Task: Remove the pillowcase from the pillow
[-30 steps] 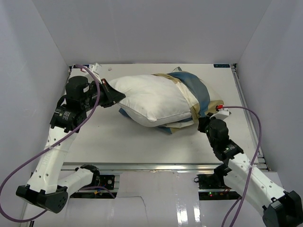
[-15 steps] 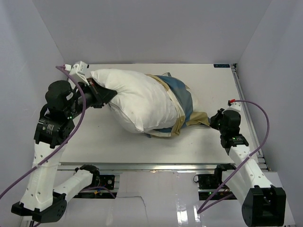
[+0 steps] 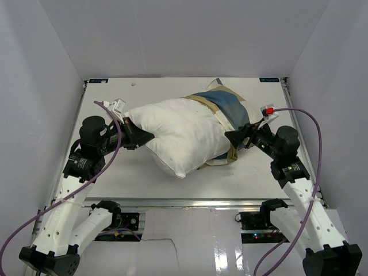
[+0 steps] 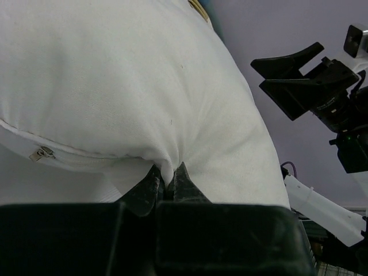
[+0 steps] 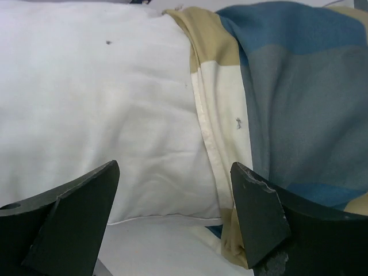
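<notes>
I see the white tabletop [image 3: 115, 172] carrying the pillow [image 3: 178, 135] between my left hand [image 3: 147, 137] and right hand [image 3: 233, 139], with the pillowcase [image 3: 230, 109] end beside the right hand.

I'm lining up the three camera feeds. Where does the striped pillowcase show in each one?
Top external: the pillowcase sits right of centre, over the right end of the pillow.
Left wrist: only a tan sliver of it at the top edge.
Right wrist: it fills the right half.
Shared landmark: the white pillow, in all three views.
</notes>
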`<state>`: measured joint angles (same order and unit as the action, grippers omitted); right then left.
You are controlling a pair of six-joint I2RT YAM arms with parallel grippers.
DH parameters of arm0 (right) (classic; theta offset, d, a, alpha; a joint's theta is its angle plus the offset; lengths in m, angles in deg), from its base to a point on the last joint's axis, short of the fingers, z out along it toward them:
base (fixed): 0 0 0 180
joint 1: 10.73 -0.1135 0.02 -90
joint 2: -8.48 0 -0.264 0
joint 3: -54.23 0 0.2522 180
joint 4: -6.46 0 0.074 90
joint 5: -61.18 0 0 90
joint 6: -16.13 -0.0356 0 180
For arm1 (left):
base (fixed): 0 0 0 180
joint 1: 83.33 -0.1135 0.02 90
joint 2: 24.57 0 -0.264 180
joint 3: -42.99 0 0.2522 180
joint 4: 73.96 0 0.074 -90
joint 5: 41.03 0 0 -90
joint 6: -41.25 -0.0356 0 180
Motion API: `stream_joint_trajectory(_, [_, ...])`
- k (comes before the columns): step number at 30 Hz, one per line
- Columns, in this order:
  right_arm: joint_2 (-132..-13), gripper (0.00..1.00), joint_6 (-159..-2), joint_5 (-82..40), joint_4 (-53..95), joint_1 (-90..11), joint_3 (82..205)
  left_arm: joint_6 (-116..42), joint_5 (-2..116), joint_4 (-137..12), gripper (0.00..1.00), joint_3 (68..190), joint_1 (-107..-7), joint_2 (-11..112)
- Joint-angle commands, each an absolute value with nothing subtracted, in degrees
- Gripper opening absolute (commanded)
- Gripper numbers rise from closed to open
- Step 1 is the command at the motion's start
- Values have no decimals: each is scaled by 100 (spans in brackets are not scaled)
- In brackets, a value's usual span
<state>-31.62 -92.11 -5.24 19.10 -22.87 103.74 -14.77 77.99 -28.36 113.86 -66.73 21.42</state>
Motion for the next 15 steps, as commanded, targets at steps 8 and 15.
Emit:
stream_joint_trajectory(8, [-4915,80,-8512,-1572,1276,-2427,10798,-1439,8061,-3330,0,11635,-6681,2034])
stream_joint_trajectory(15, [-6006,38,-8504,-2616,1091,-2226,11299,-1544,8088,-3147,0,11783,-6681,2016])
